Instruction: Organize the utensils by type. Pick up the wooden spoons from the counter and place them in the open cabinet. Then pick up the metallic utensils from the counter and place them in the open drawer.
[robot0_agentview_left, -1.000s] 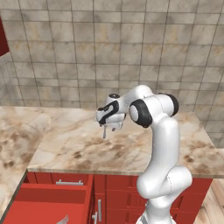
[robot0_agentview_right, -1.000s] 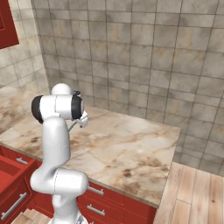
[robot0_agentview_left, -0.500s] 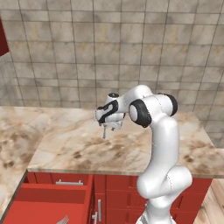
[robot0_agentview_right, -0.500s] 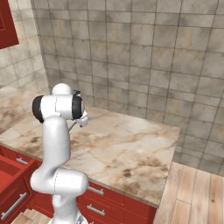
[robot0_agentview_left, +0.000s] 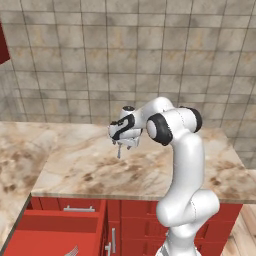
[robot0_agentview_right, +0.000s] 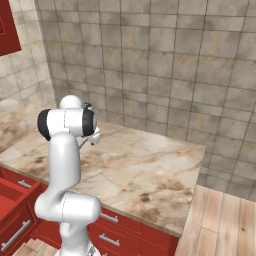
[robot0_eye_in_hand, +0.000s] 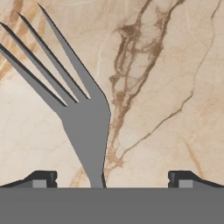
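**Left base view.** At far left a red cabinet (robot0_agentview_left: 2, 46) edge shows high on the tiled wall. Below it, at lower left, the drawer (robot0_agentview_left: 46, 239) stands pulled out from the red base fronts. A thin grey piece (robot0_agentview_left: 73, 250) lies inside near its front; it is too small to tell whether it is a fork. The counter (robot0_agentview_left: 175, 167) runs across the middle. Above it, left of centre, the gripper (robot0_agentview_left: 125, 144) points downward, with a fork (robot0_agentview_left: 118, 151) lying on the counter just beneath it. The white arm rises at right.

**Right base view.** The cabinet (robot0_agentview_right: 7, 25) appears at upper left and the drawer (robot0_agentview_right: 11, 199) at lower left. The arm stands over the near edge of the counter (robot0_agentview_right: 150, 170). Its gripper (robot0_agentview_right: 92, 138) is partly hidden behind the elbow. The fork (robot0_agentview_right: 82, 144) shows as a slim grey line beside it.

**Hand view.** The fork (robot0_eye_in_hand: 85, 116) fills the left half, its four tines fanning toward the upper left and its handle running down to the bottom edge. It sits between the fingers of the gripper (robot0_eye_in_hand: 112, 177), nearer the left one. The fingertips (robot0_eye_in_hand: 43, 178) are spread fully apart, and neither tip is seen touching the handle. The veined counter (robot0_eye_in_hand: 170, 83) lies behind.
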